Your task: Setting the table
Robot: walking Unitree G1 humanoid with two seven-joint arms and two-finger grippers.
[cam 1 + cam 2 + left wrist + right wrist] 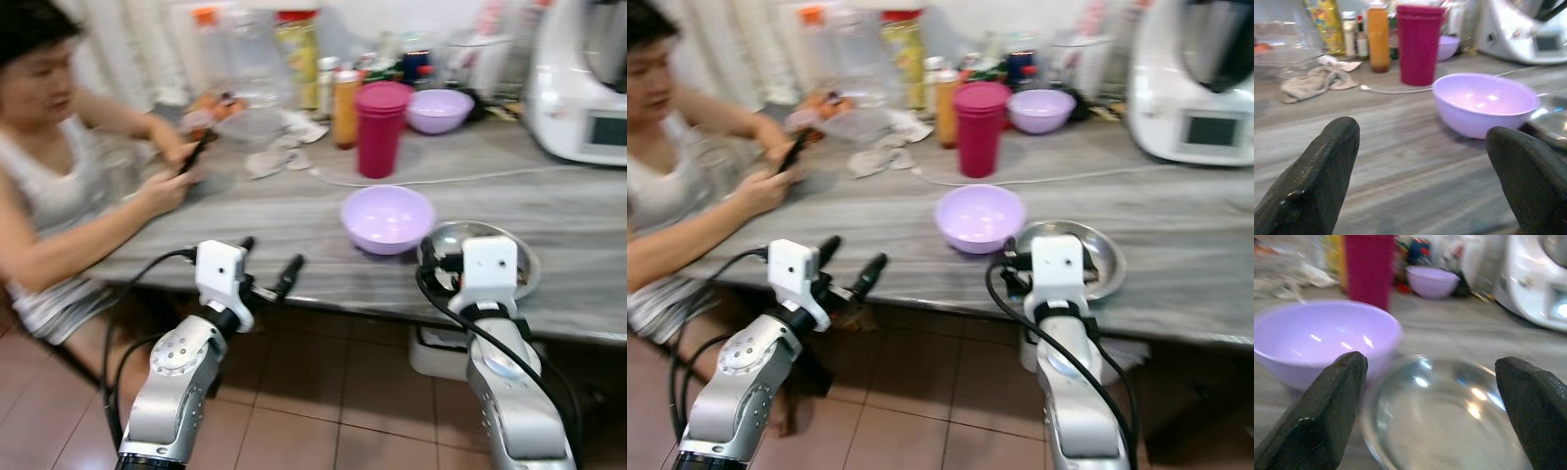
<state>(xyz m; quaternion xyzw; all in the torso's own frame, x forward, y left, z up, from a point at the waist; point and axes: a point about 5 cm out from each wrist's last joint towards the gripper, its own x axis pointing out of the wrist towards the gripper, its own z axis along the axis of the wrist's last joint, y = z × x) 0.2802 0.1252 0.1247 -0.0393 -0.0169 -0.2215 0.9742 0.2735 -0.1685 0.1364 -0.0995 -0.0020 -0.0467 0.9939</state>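
The right claw (1430, 406) stands with its fingers spread wide, released, just before the shallow round steel plate (1449, 421) at the near edge of the grey wood-grain bench (294, 196). The plate is thin, smooth and shiny, so hard black fingers may slip on its rim or push it against the glossy lilac plastic bowl (387, 218), which sits just beside it. The left claw (269, 264) is also released, low at the bench edge. A person (59, 176) sits near at the left; a wide swing could reach them.
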